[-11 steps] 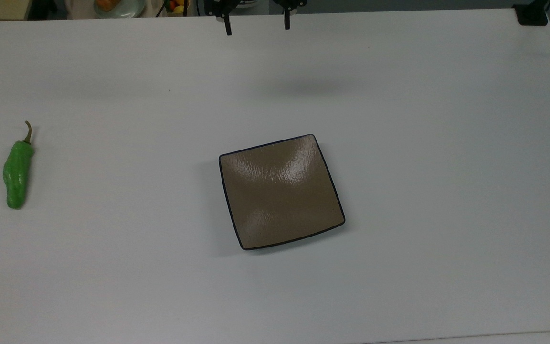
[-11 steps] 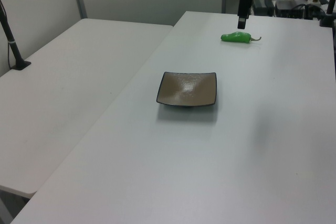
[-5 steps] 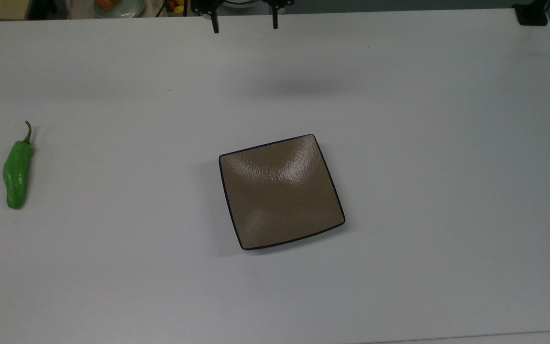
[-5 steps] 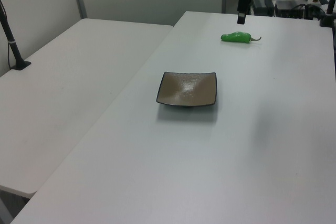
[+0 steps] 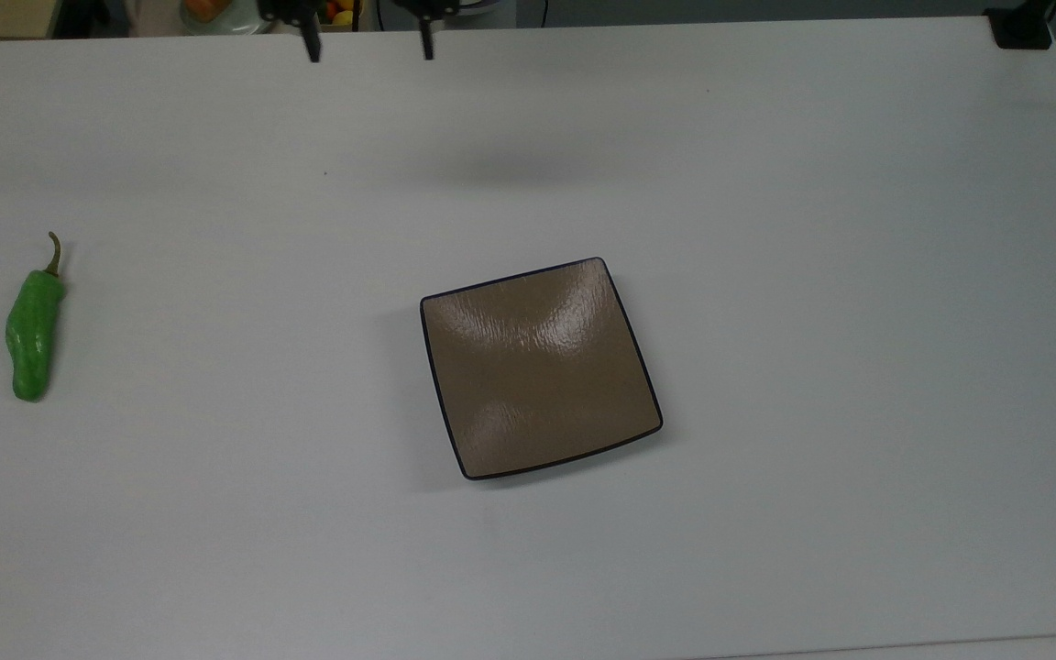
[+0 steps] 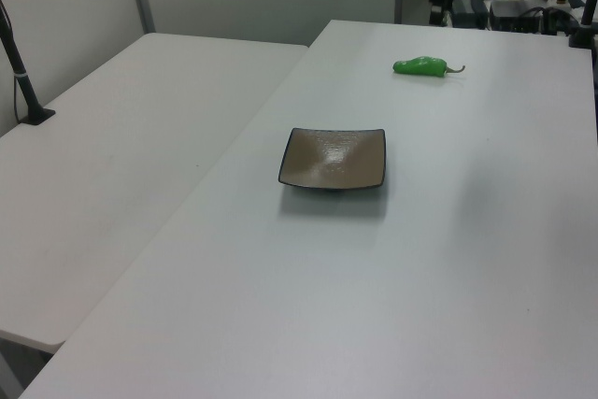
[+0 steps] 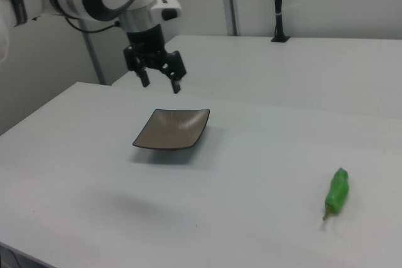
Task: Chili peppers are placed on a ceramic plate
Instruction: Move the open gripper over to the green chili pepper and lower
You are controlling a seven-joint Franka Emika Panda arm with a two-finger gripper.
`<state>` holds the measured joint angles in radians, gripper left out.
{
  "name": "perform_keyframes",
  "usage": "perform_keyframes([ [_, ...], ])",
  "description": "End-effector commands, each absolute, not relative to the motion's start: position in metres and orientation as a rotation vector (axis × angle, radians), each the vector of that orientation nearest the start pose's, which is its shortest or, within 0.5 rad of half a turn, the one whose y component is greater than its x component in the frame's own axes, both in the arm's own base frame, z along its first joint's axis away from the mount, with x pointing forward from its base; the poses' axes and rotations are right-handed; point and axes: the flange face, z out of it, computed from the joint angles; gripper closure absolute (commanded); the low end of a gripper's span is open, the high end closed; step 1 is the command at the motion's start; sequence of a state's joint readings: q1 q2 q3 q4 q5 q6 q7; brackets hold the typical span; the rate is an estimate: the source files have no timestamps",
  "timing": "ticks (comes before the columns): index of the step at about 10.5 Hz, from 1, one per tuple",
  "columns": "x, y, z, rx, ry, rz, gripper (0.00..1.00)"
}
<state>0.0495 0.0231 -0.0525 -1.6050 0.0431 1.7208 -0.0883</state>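
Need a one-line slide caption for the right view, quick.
Open gripper hovers high, off to the side of the empty ceramic plate; green chili pepper lies apart on the white table.

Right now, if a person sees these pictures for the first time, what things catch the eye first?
The bright green bumpy chili pepper lies alone near the top view's left edge of the white table. The square glossy brown ceramic plate sits empty near the middle. The black two-finger gripper hangs open above the table, apart from both.

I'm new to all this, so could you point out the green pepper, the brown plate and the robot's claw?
chili pepper (image 5: 33, 335), top view, mid-body.
ceramic plate (image 5: 624, 348), top view, bare right side.
gripper (image 7: 161, 82), right view, between its open fingertips.
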Motion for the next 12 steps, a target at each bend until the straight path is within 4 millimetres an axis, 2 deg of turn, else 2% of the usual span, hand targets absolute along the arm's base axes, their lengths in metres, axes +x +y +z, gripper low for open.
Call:
perform_keyframes([
  [1,0.601,-0.05,0.594,-3.109,-0.123,-0.165,0.0],
  [3,0.616,-0.09,0.575,-3.122,-0.117,-0.194,0.0],
  [5,0.634,-0.124,0.556,-3.147,-0.042,-0.334,0.0],
  [7,0.651,-0.158,0.525,-3.189,0.015,-0.407,0.0],
  [9,0.659,-0.195,0.499,-3.204,0.091,-0.476,0.0],
  [12,0.666,-0.248,0.449,-3.22,0.195,-0.54,0.0],
])
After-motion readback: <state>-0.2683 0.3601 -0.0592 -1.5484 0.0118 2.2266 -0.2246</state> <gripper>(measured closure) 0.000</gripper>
